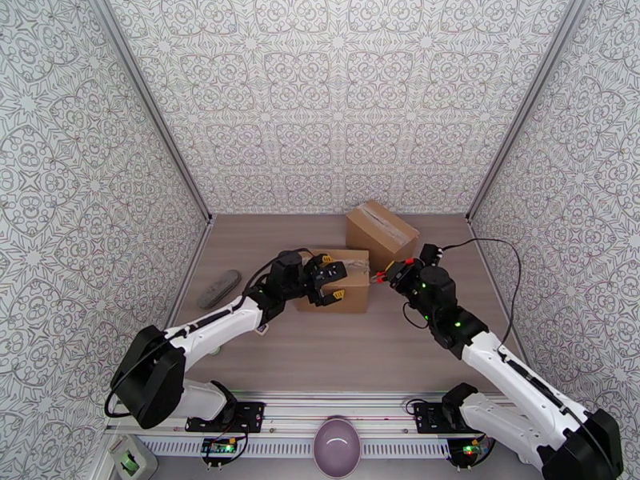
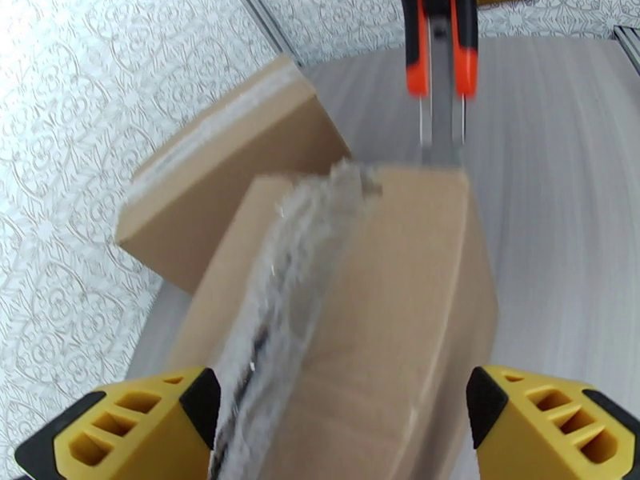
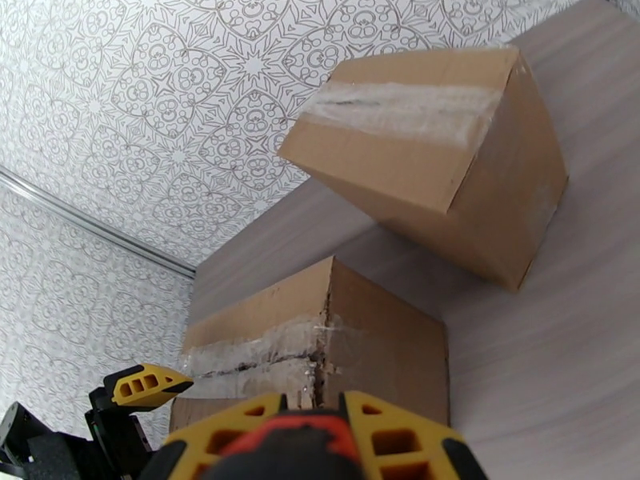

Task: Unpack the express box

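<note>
1. Express box (image 1: 358,299): you have it lying mid-table (image 1: 320,354), closed, between the two arms. Its taped seam faces up.
2. In your left wrist view the box (image 2: 384,298) fills the space between the yellow fingers. In the right wrist view you see one short end of it (image 3: 384,346).
3. The clear tape (image 3: 264,358) along its top is crumpled and ragged, and a dark slit runs down the seam.
4. Your left gripper (image 1: 334,276) reaches over the box from the left. Its jaws are spread wide across the box's width, with the left pad over the box's top, so it is not clamped on the box (image 2: 340,410).
5. Your right gripper (image 1: 400,274) sits just off the box's right end. Its jaws are drawn in on an orange-and-black cutter (image 1: 392,271).
6. From the left wrist you see the cutter (image 2: 440,42) pointing at you, its metal blade (image 2: 440,142) meeting the far top edge of the box, just to the right of the tape.
7. A second cardboard box (image 1: 382,232), taped shut, stands behind the first, near the back wall and turned at an angle. The two boxes are close together, and you cannot tell whether they touch.
8. A grey oblong object (image 1: 219,288) lies by the left wall, well apart from both boxes.
</note>
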Available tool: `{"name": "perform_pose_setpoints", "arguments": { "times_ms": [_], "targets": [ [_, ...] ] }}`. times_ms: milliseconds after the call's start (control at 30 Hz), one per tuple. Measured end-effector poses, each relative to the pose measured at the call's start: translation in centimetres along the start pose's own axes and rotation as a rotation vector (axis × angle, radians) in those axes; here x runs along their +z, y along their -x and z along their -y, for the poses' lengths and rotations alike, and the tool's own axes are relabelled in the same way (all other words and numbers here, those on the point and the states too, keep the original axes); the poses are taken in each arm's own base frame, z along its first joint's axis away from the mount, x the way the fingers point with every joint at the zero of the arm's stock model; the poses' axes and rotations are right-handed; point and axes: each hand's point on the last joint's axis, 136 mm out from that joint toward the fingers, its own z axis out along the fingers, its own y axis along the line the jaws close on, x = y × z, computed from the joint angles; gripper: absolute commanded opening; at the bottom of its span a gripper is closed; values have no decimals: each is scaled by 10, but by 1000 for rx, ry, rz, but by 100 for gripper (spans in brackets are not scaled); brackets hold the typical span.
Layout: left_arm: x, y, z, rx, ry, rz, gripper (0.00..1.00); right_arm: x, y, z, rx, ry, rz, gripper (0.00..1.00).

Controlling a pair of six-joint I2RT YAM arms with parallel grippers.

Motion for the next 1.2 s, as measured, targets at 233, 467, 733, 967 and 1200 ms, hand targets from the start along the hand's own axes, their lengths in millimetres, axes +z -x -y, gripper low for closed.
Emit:
{"name": "perform_pose_setpoints", "arguments": {
  "times_ms": [233,467,733,967,1200],
  "targets": [
    [-2,-15,1,-23,-10,-32,86,-2,22,19,25,-44,52,0],
    [-4,-36,18,-38,-40,-67,85,0,28,33,86,-41,48,0],
    [-13,-38,19,-36,-22,-64,84,-11,54,44,97,-50,121,0],
    [-20,-42,18,-45,-7,-66,85,-20,69,50,77,-71,165,0],
    [-40,-22,-12,-190,71,-36,88,-19,47,46,-52,-114,28,0]
  ]
}}
